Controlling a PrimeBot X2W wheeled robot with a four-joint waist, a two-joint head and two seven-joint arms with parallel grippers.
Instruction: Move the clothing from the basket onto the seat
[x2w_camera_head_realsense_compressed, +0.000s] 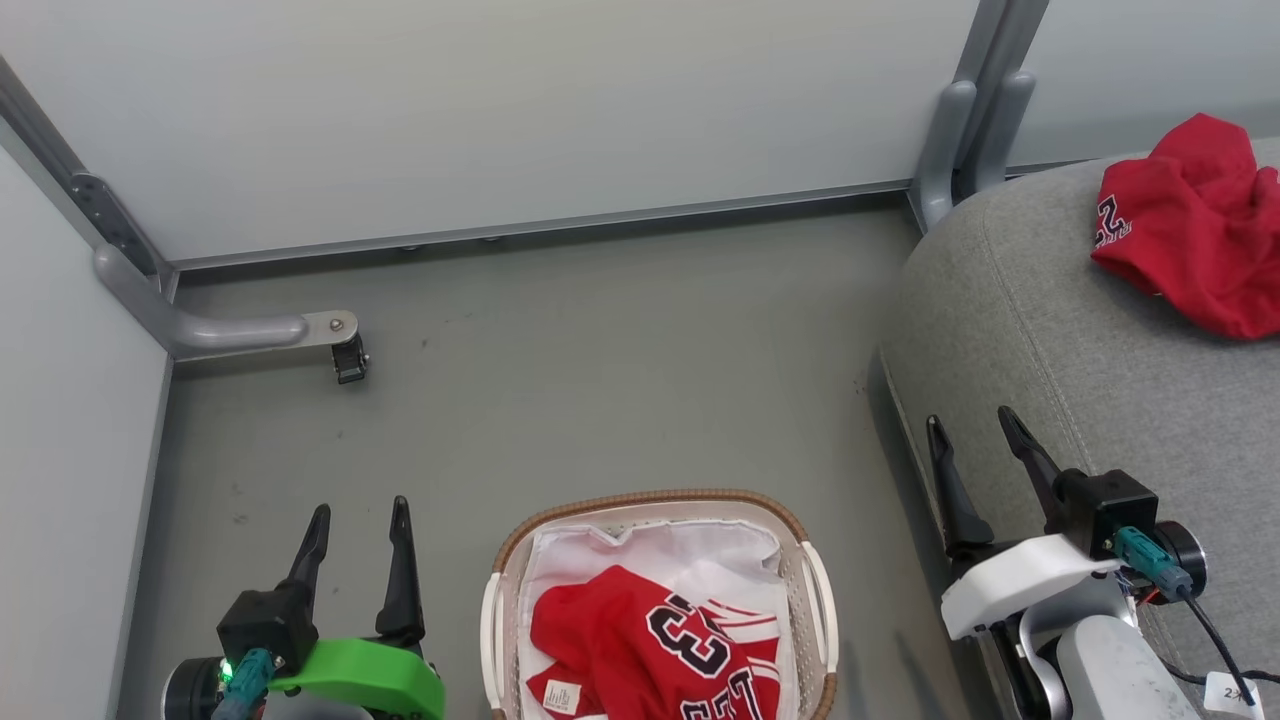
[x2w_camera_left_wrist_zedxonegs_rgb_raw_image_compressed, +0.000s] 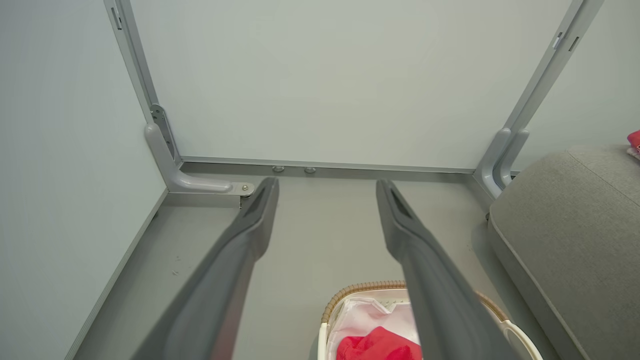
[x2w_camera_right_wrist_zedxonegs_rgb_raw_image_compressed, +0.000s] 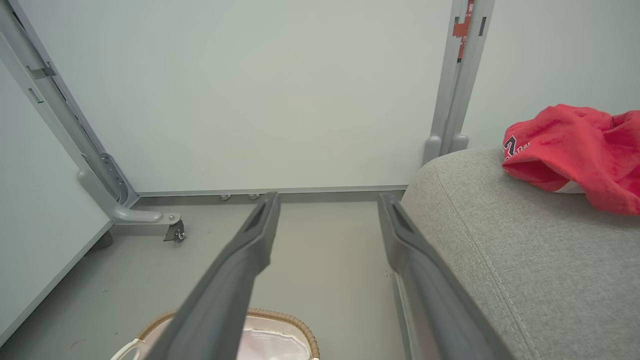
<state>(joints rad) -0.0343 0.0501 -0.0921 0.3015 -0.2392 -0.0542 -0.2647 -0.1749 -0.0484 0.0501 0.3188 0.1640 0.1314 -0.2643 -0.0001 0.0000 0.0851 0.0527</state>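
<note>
Task partly complete. One jersey (x2w_camera_head_realsense_compressed: 1195, 225) lies crumpled on the seat (x2w_camera_head_realsense_compressed: 1040, 330), toward its far side. A second jersey (x2w_camera_head_realsense_compressed: 640, 640) lies in the basket (x2w_camera_head_realsense_compressed: 655, 498) on the white liner (x2w_camera_head_realsense_compressed: 660, 545); whether more lie beneath it cannot be told. Left gripper (x2w_camera_head_realsense_compressed: 360, 507): fingers spread, empty, over the floor (x2w_camera_head_realsense_compressed: 600, 350) just left of the basket. Right gripper (x2w_camera_head_realsense_compressed: 970, 417): fingers spread, empty, at the seat's rounded near edge. The seat rises just right of the basket, so a transfer likely needs lift over that edge. The floor ahead is bare up to the wall panels (x2w_camera_head_realsense_compressed: 500, 120); a caster foot (x2w_camera_head_realsense_compressed: 345, 360) stands well apart at far left.
</note>
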